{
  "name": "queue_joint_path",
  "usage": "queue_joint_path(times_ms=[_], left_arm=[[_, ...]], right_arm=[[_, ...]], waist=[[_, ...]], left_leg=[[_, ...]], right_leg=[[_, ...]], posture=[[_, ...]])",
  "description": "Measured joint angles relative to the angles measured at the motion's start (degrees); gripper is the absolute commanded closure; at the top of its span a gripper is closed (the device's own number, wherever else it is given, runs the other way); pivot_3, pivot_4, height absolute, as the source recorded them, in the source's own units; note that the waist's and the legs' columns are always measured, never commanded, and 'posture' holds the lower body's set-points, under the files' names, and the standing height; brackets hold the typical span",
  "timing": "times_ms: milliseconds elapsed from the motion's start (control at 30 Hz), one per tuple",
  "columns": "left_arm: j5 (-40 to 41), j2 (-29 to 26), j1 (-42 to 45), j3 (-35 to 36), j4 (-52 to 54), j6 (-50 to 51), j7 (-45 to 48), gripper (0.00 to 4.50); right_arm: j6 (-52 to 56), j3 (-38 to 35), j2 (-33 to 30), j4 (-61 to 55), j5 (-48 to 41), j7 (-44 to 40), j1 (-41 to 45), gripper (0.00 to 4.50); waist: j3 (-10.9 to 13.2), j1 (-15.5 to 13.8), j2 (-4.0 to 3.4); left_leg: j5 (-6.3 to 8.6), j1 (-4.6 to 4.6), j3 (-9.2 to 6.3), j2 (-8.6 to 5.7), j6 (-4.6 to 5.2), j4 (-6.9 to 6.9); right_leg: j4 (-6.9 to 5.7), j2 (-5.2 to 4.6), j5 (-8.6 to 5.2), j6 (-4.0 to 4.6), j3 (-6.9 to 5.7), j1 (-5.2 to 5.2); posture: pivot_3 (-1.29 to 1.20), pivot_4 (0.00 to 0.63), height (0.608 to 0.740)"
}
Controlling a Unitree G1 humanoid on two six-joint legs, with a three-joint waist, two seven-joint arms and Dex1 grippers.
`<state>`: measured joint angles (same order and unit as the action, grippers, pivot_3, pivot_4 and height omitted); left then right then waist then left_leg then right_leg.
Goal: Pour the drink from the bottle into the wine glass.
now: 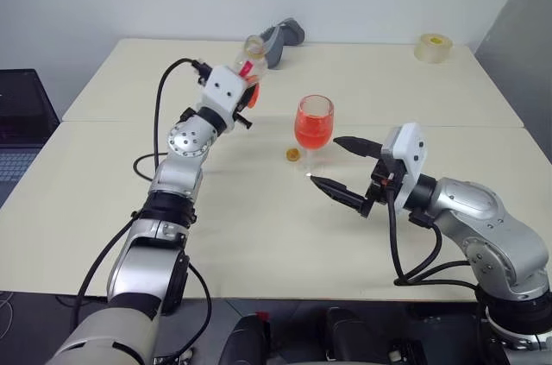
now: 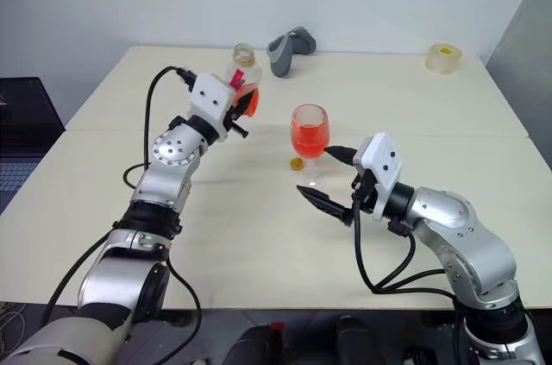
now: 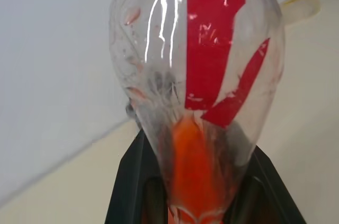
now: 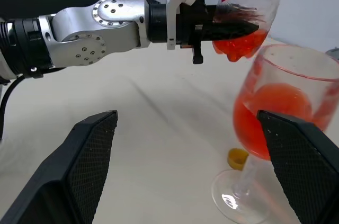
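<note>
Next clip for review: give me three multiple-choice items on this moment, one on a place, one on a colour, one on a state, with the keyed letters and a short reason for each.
1. Where does the small yellow cap lie?
A. On the table beside the wine glass's foot
B. Screwed on the bottle
C. Next to the tape roll

2. What colour is the drink in the wine glass?
A. Clear
B. Red-orange
C. Green

3. How does the right gripper stand?
A. Shut on the glass stem
B. Shut on the cap
C. Open, holding nothing

Answers: 1 A, the cap rests on the tabletop by the foot. 2 B, the bowl holds red-orange liquid. 3 C, its black fingers are spread apart near the glass, while the left gripper holds the bottle.
</note>
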<state>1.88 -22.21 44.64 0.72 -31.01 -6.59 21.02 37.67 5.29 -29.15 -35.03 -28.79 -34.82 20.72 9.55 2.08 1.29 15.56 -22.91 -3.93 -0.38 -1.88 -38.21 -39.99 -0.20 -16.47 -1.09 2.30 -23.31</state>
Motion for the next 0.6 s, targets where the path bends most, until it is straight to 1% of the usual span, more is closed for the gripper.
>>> queue_joint_path(times_ms=[67, 200, 400, 600], left_arm=[[2.27, 0.16, -3.19, 2.10, 1.04, 1.78, -0.03, 3.75], [3.80, 0.17, -7.80, 5.22, 0.24, 3.30, -1.49, 3.75], [7.02, 1.21, -7.86, 10.29, -5.85, 3.06, -2.64, 3.75], [8.10, 1.60, -5.16, 11.45, -13.98, -1.12, -1.11, 3.75]], right_arm=[[-1.44, 2.63, 0.53, 0.51, 2.17, 0.15, 0.36, 0.00], [-3.21, 6.39, 0.89, 2.70, 5.56, -0.09, 0.42, 0.00], [-4.63, 9.51, 2.89, 6.31, 8.11, -0.31, 3.18, 0.00], [-4.46, 11.87, 3.71, 7.89, 9.53, -1.67, 4.28, 0.00]], waist=[[-0.01, -0.19, 0.01], [-0.02, -0.50, 0.04], [-0.05, -0.67, 0.09], [-0.07, -0.59, 0.11]], left_leg=[[0.00, -0.02, -0.04, 0.00, 0.00, -0.03], [0.00, -0.09, -0.12, -0.03, 0.00, -0.21], [0.01, -0.10, -0.18, -0.06, 0.00, -0.29], [0.01, -0.10, -0.20, -0.06, 0.00, -0.28]], right_leg=[[0.01, 0.00, 0.00, 0.00, 0.00, 0.01], [0.02, -0.04, 0.00, 0.00, -0.02, 0.06], [0.02, -0.05, 0.00, 0.00, -0.11, 0.11], [0.01, -0.05, 0.00, 0.00, -0.14, 0.11]], posture=[[0.00, 0.150, 0.740], [0.00, 0.150, 0.740], [0.00, 0.150, 0.740], [0.00, 0.150, 0.740]])
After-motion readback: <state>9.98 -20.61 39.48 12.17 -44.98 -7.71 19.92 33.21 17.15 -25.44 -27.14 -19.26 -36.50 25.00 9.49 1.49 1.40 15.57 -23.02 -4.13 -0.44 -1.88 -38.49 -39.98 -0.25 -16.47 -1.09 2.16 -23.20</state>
